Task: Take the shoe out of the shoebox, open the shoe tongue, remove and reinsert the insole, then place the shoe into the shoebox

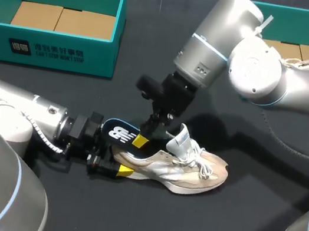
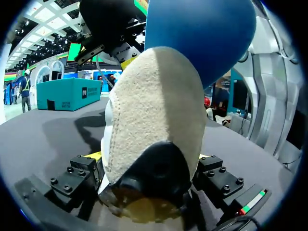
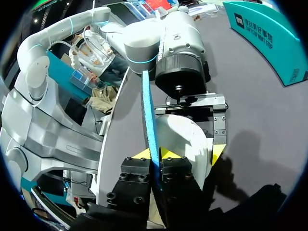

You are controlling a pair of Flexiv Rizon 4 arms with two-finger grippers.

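Note:
A beige and white sneaker [image 1: 192, 173] lies on the dark table with its toe pointing right. My left gripper [image 1: 120, 158] comes in low from the left, and its fingers stand wide against both sides of the heel [image 2: 154, 106]. A dark blue insole [image 1: 118, 132] with a white logo sticks up out of the heel opening. From above, my right gripper [image 1: 141, 141] is shut on the insole's edge. In the right wrist view the insole [image 3: 148, 110] runs edge-on between that gripper's yellow tips [image 3: 155, 155], with the heel [image 3: 185, 139] just beyond.
A teal shoebox [image 1: 52, 52] with a cardboard floor stands at the back left. A second teal box [image 1: 304, 13] sits at the back right, partly behind my right arm. Bare dark table lies in front of the shoe.

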